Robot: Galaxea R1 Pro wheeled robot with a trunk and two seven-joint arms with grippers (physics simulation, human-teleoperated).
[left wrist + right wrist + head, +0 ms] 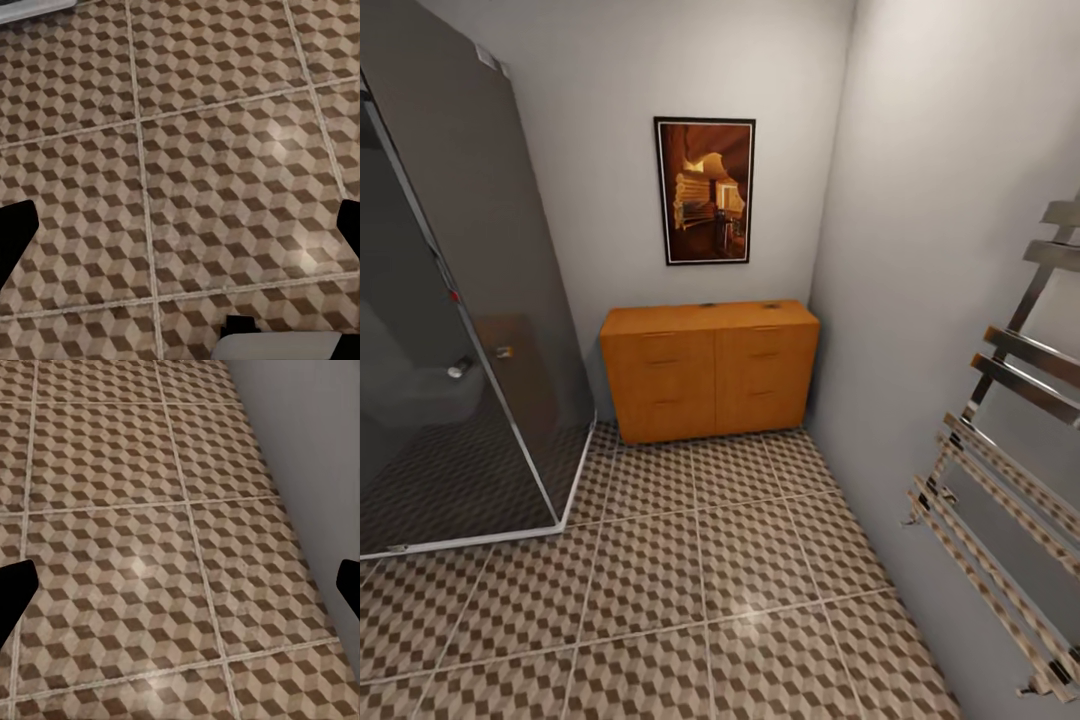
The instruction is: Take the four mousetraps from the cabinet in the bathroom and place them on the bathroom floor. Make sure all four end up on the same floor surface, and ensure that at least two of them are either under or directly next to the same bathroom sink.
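cabinet (708, 370) shut, against far wall (620, 150)

Left gripper (180, 225) spread wide, dark fingers (16, 232) at either edge; right gripper (180, 589) likewise spread, fingers (15, 589) apart, nothing held.

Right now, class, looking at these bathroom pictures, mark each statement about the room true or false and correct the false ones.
1. The wooden cabinet stands against the far wall. True.
2. A mirror hangs above the cabinet. False: it is a framed picture.
3. The cabinet drawers are pulled open. False: all fronts are shut.
4. The floor has a cube-pattern tile. True.
5. A chrome towel rail is mounted on the right-hand wall. True.
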